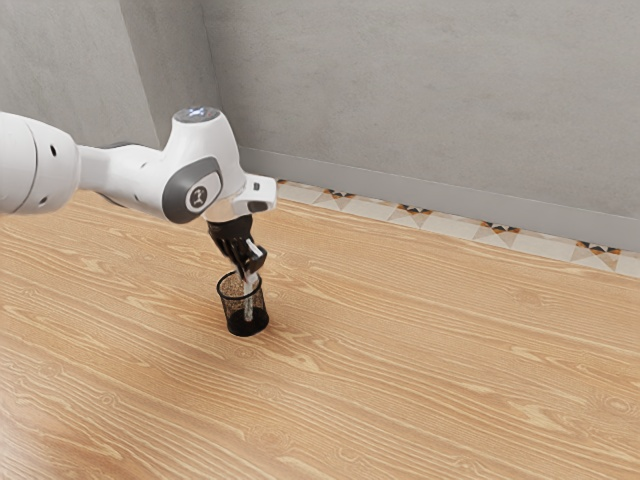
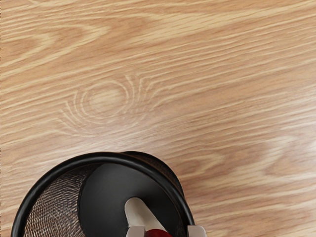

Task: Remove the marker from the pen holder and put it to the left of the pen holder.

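Observation:
Just above the pen holder's rim, my gripper (image 1: 248,266) points down, its fingers apart. The black mesh pen holder (image 1: 243,325) stands upright on the table. Inside it the whitish marker (image 1: 249,303) leans, its upper end up at the fingers. In the wrist view the pen holder (image 2: 103,157) is at the lower left, and the marker (image 2: 139,215) shows a pale end and a red part. The tips of my gripper (image 2: 166,231) stand on either side of the red part, with a gap between it and one tip.
The light wooden table (image 1: 430,350) stretches around the pen holder. Behind it run a patterned tile strip (image 1: 412,215) and a grey wall (image 1: 430,90).

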You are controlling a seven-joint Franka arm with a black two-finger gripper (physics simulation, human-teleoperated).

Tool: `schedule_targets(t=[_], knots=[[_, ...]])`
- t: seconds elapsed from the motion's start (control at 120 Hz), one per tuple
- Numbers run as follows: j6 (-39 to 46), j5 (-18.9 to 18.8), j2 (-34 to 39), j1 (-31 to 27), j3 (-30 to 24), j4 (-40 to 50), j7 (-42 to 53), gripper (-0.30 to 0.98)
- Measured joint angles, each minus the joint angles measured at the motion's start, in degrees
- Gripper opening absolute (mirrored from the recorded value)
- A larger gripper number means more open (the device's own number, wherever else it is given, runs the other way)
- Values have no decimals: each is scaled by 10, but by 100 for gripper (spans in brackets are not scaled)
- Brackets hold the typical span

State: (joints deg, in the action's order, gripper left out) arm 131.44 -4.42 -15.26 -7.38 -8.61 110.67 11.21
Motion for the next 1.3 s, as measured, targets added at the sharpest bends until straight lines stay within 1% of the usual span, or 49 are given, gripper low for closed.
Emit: schedule_targets(t=[0.158, 0.458, 0.575, 0.758, 0.842, 0.967, 1.092, 1.142, 1.217, 1.3], knots=[[3, -10, -1, 0, 0, -1, -12, -9], [-7, -11, 27, 0, 5, 0, -25, -10], [-20, -10, 63, 1, 7, 0, -28, -10], [-34, -10, 152, 2, 24, 5, -31, -10], [-27, -7, 160, 11, 40, 4, -33, -10], [23, 17, 124, 28, 69, 1, -35, -10], [109, 33, 89, 6, 83, 9, -38, -10], [154, 37, 86, -6, 85, 37, -39, -10], [240, 41, 86, -17, 86, 104, -38, -10], [327, 48, 83, -24, 86, 147, -33, -10]])
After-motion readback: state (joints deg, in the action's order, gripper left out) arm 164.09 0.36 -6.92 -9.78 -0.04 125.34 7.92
